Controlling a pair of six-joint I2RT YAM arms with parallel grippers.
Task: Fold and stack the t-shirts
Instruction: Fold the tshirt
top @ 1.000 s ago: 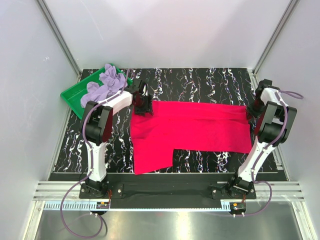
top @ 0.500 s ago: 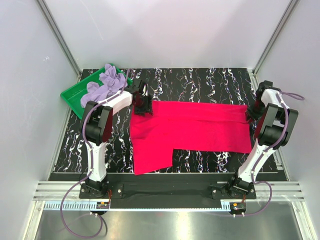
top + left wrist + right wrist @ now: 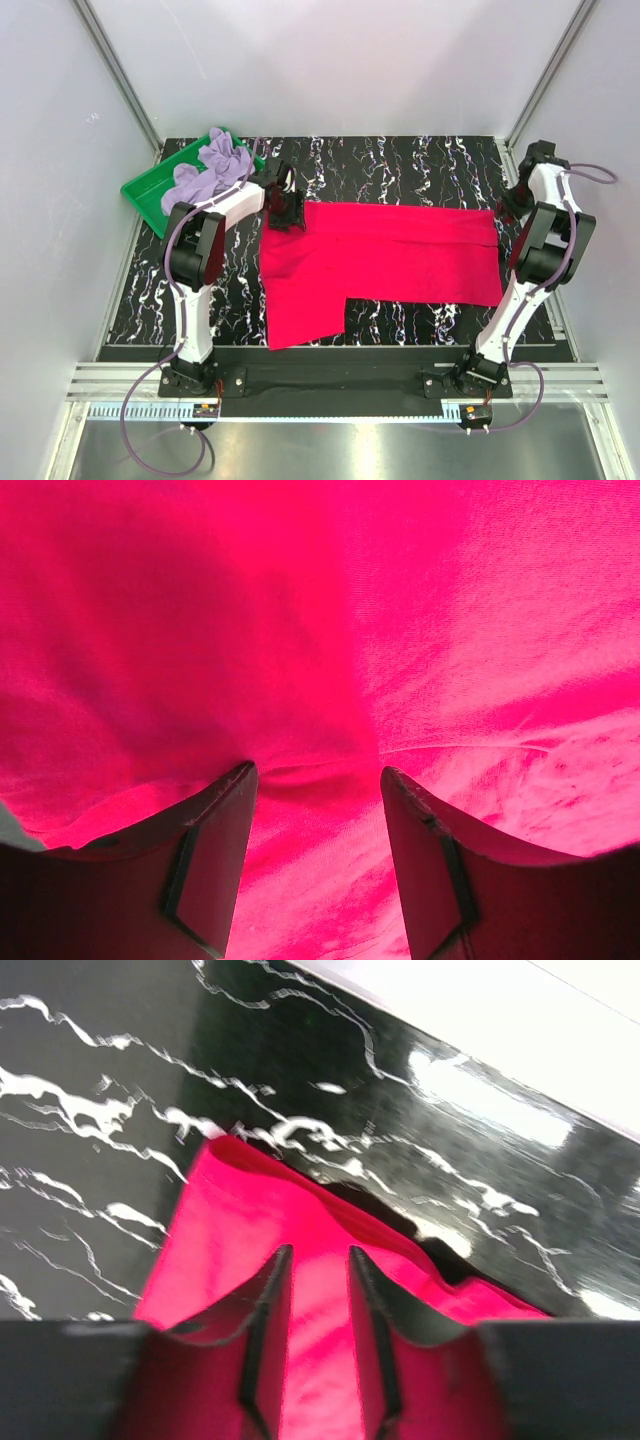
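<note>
Overhead view of a black marbled tabletop with two robot arms at the bottom of the frame. The red shirt lies flat across the middle as a wide band, with a flap hanging down at lower left, so it makes a rough L. We judge it only partly folded, if at all: it is no neat packet yet. The lavender shirt sits crumpled in the green tray at upper left and looks untouched. Nothing is stacked. In our reading the task is at an early stage, with the red shirt's folding, the whole of the lavender one and the stacking left to do.

The left pincer rests on the red shirt's upper left corner. Its wrist view shows the fingers spread apart, tips pressed into the cloth, with a small wrinkle between them and nothing gripped.

The right pincer is over the shirt's upper right corner. Its fingers stand close together with a narrow gap, red cloth showing through it. We cannot tell whether they grip the cloth.

Compared with a second ago, the right arm has swung toward the upper right of the frame. The left arm and both shirts look unchanged.
</note>
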